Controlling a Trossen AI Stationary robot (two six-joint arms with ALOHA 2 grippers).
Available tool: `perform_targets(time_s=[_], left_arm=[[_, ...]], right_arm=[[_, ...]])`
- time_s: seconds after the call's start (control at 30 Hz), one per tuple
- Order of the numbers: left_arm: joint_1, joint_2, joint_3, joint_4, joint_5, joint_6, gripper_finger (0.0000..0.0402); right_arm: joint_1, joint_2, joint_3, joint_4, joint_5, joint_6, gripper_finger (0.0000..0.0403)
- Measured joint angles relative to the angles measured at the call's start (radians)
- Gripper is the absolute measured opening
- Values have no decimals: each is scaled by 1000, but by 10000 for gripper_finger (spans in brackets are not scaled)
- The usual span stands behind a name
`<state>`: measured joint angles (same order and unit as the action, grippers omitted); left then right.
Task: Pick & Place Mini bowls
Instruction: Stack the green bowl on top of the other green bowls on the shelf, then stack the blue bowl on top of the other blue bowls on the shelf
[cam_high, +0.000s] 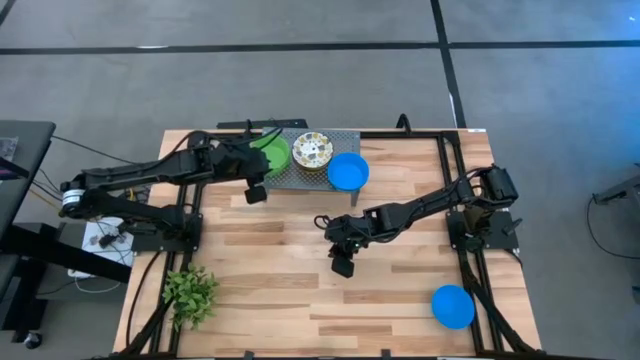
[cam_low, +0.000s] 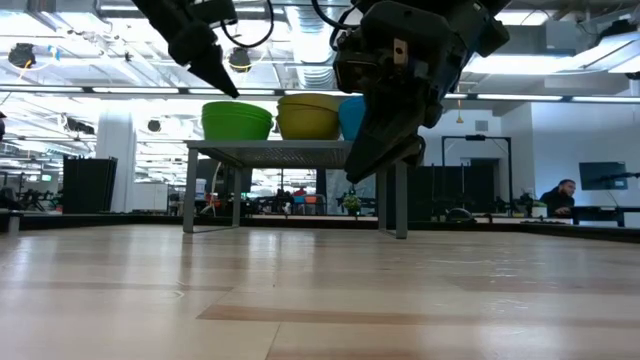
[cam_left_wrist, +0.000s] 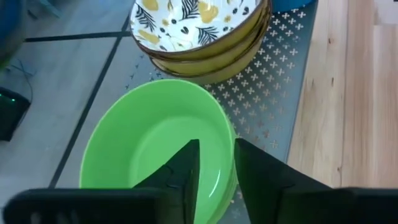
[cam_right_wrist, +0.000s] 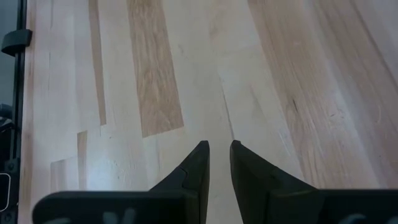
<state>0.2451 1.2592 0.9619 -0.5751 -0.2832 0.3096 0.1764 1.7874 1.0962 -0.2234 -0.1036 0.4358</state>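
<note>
A grey perforated stand at the table's far middle carries a stack of green bowls, a stack of floral-patterned bowls and a blue bowl. Another blue bowl sits on its base near the table's near right corner. My left gripper hovers over the top green bowl, narrowly open. One finger stands over the bowl's inside and the other over its outside, just above the rim. My right gripper hangs narrowly open over bare wood at mid-table, holding nothing.
A small leafy plant stands at the near left. Black frame rails run along the table's sides. The stand rests on thin legs, with open space beneath it. Bare wood lies between the stand and the near edge.
</note>
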Motion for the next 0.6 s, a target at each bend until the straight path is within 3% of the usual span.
perform_targets(time_s=[0.43, 0.6], left_arm=[[-99, -52, 0, 18, 0, -33, 109], [-174, -54, 0, 18, 6, -80, 109]], right_arm=[[-15, 0, 0, 0, 55, 51, 51], [-17, 0, 0, 16, 55, -9, 51]])
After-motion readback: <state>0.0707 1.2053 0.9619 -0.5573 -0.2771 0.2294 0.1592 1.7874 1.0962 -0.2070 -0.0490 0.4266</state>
